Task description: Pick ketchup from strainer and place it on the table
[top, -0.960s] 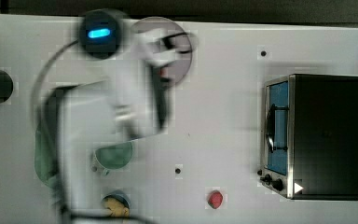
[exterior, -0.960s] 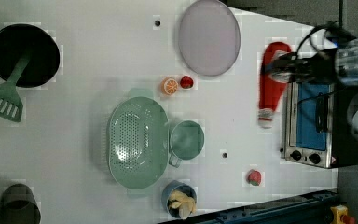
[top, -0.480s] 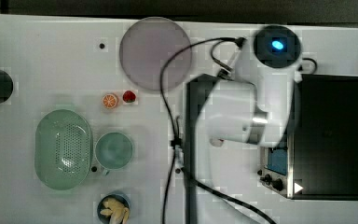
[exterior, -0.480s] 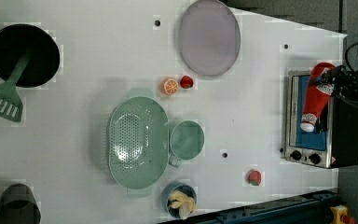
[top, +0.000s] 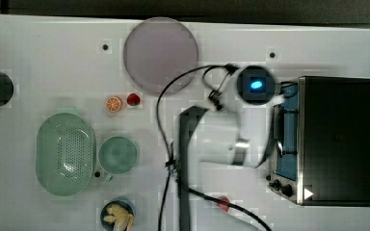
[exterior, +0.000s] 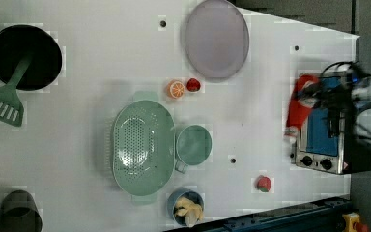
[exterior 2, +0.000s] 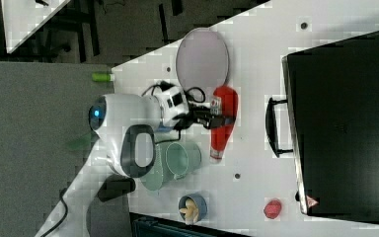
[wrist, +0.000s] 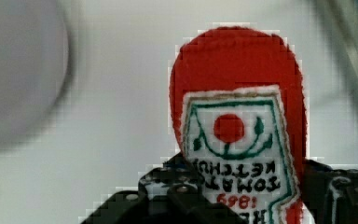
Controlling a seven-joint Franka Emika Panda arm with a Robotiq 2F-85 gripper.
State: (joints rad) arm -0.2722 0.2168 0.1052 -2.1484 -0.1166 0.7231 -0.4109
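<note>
In the wrist view, the gripper [wrist: 242, 205] was clamped on the ketchup bottle [wrist: 235, 107], its dark fingers [wrist: 168, 196] pressed against either side of the white label with the red body sticking out beyond them. In the right view the same grip showed from the side: the gripper [exterior 2: 212, 117] held the ketchup bottle [exterior 2: 223, 123] above the table [exterior 2: 256, 64], white cap pointing toward the right view's bottom, between the grey plate [exterior 2: 202, 58] and the black toaster oven [exterior 2: 345, 118]. In the left view the ketchup bottle [exterior: 300, 105] hung just at the front of the toaster oven [exterior: 326, 140], at the left view's right side, well apart from the strainer [exterior: 142, 147].

Farther off, the strainer lay empty near the middle of the left view, with a teal cup [exterior: 193, 145] touching its right edge. An orange slice [exterior: 176, 89] and a strawberry [exterior: 193, 85] sat just above them, near the grey plate [exterior: 216, 37]. A small blue bowl of pale pieces [exterior: 187, 208] stood below the cup, and another red fruit [exterior: 263, 183] lay toward the oven. At the left view's far left sat a black pan [exterior: 25, 57] with a green spatula [exterior: 5, 102].
</note>
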